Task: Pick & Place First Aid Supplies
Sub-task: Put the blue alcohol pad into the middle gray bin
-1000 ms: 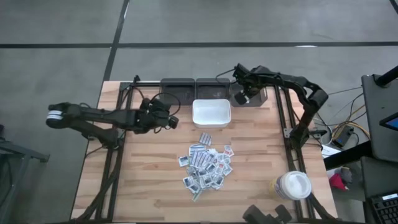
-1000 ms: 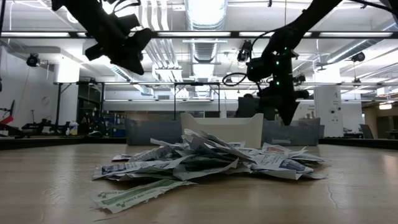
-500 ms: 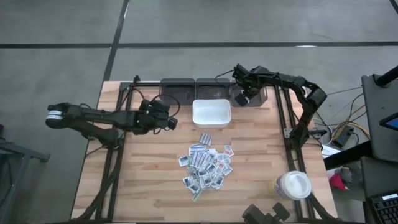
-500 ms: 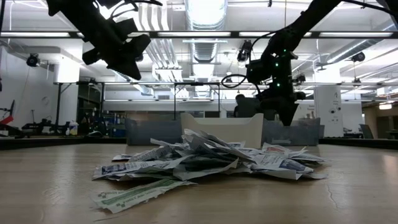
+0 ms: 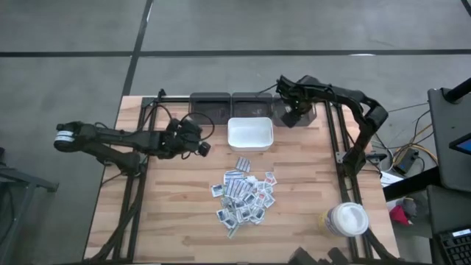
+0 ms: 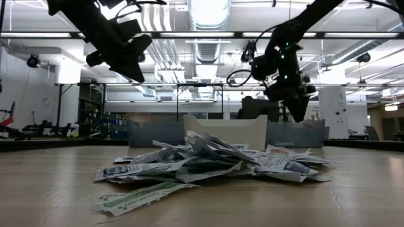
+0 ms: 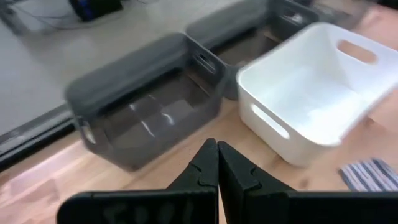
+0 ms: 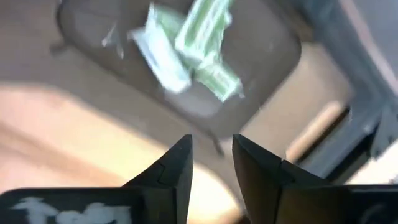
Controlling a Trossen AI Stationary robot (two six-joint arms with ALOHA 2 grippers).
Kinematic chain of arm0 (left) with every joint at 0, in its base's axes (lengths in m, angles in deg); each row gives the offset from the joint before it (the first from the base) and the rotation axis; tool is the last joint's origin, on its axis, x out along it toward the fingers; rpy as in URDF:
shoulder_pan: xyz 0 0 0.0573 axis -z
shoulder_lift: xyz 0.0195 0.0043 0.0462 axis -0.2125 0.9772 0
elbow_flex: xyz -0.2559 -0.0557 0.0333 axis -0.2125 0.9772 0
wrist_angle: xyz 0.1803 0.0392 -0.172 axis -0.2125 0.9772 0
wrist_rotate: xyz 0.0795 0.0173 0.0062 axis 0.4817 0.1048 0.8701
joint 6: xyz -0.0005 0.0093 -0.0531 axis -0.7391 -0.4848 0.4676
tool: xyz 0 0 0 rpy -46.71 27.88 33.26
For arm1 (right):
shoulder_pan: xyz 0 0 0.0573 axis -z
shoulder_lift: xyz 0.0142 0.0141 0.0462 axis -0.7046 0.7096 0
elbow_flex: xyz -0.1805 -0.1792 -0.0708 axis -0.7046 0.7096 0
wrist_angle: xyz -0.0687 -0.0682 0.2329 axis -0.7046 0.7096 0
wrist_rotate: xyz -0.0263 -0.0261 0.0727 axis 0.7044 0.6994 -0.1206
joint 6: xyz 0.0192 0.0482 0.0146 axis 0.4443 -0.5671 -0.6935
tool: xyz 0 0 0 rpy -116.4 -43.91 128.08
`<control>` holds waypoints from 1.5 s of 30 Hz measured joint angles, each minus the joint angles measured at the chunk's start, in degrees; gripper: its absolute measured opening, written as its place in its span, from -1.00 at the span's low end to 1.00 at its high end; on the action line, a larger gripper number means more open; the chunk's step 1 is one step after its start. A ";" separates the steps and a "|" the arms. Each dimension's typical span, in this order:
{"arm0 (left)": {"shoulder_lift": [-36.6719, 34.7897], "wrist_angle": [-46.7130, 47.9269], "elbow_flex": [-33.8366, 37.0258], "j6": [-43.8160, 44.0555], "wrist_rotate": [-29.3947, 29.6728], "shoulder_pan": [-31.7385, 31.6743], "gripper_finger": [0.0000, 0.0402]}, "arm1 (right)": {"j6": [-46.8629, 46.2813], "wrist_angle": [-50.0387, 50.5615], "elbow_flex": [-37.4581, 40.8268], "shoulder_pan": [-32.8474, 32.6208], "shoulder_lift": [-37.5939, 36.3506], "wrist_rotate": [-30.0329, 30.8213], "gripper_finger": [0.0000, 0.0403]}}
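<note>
**Right arm over the far bin, packets lying inside it**

The right gripper (image 5: 289, 116) hangs above the grey bin (image 5: 296, 112) at the far right of the row along the table's back edge. Its fingers stand apart with nothing between them. In the right wrist view, a few greenish-and-white packets (image 8: 189, 53) lie loose inside that dark bin, just past the fingertips, which suggests this bin is where that kind gets sorted.

The left gripper (image 5: 199, 146) hovers over the table (image 5: 162, 213), left of the white tray (image 5: 250, 134). Its fingers are pressed together and hold nothing. From its wrist camera it faces a grey bin (image 7: 146, 109) and the empty white tray (image 7: 311, 93) beside it, so it seems to be waiting near the drop-off row and not yet working.

The rest of the first aid supplies (image 5: 244, 195) sit in a loose heap in the middle of the table, nearer than the tray, within reach of both arms. That placement probably lets either arm pick from the pile and carry packets back to the bins. A white-lidded jar (image 5: 346, 218) stands apart at the near right corner.

The packets carry blue-striped, red and green print, but no writing or brand can be read from any view.
</note>
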 joint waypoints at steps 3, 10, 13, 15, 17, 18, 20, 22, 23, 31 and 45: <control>0.01 0.00 0.00 -0.19 -4.27 0.01 -1.00 | -1.04 2.48 0.12 -1.62 -2.63 0.02 -0.41; 0.04 -0.10 0.00 0.72 -13.54 0.67 -1.00 | -2.50 2.33 0.52 -7.80 -12.35 0.03 -0.39; 0.04 -0.60 0.00 2.28 -15.00 1.86 -1.00 | -2.88 1.58 0.52 -10.74 -17.07 0.14 -0.41; 0.04 -1.59 0.00 3.22 -15.41 3.05 -1.00 | -2.88 0.19 0.52 -12.70 -20.22 0.20 -0.43; 0.10 -3.38 0.00 3.62 -15.78 4.50 -1.00 | -2.88 -1.31 0.54 -14.55 -23.21 0.20 -0.44; 0.11 -4.32 0.00 3.75 -16.05 5.27 -1.00 | -2.85 -2.19 0.54 -15.49 -24.58 0.20 -0.45; 0.13 -5.68 0.00 4.18 -16.95 6.89 -1.00 | -2.68 -3.80 0.56 -17.09 -27.20 0.20 -0.47; 0.13 -6.93 0.00 5.50 -17.48 8.74 -1.00 | -2.10 -5.30 0.56 -18.59 -29.55 0.21 -0.49; 0.13 -7.10 -0.02 6.36 -17.49 9.69 -1.00 | -1.60 -5.93 0.56 -19.23 -30.52 0.21 -0.50; 0.19 -7.52 -0.02 13.48 -17.41 17.55 -1.00 | -0.91 -8.04 0.65 -23.14 -35.40 0.25 -0.57; 18.64 -7.46 -3.83 13.38 -23.32 21.20 -1.00 | 1.45 -8.10 1.13 -26.57 -36.93 0.24 -0.66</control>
